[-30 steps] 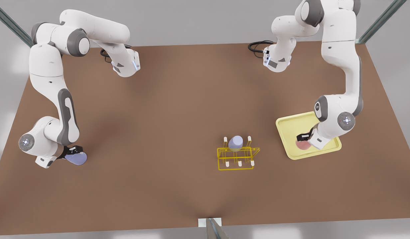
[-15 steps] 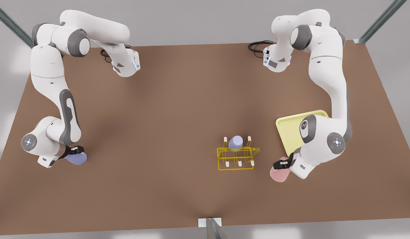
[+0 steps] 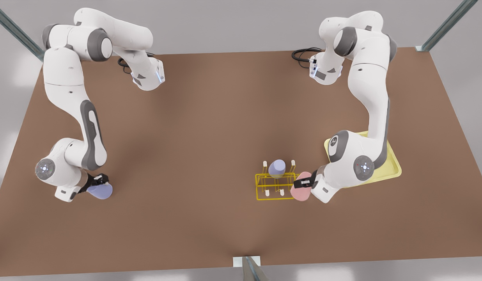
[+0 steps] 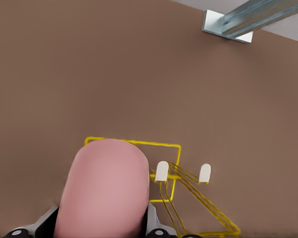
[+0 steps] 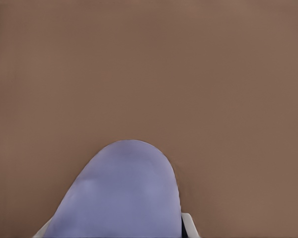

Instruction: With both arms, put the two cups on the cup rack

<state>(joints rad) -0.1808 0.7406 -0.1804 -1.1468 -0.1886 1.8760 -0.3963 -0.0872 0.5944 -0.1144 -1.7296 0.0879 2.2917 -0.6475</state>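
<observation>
Placing was under way: the left gripper [image 3: 303, 182], clamped on the pink cup [image 3: 300, 191], hung at the yellow rack [image 3: 276, 187] and needed lowering onto a free peg [image 4: 162, 171]. Far across the table [image 3: 209, 128], the right gripper [image 3: 97, 182], gripping a lavender cup [image 3: 100, 191], had the whole carry ahead.

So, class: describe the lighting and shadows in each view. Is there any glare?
Front view: soft, even light; broad faint shadows on the table, some glare on the grey floor. Left wrist view: the pink cup is smoothly shaded, and the rack casts no clear shadow. Right wrist view: the lavender cup has one faint pale patch, no hard highlight.
</observation>
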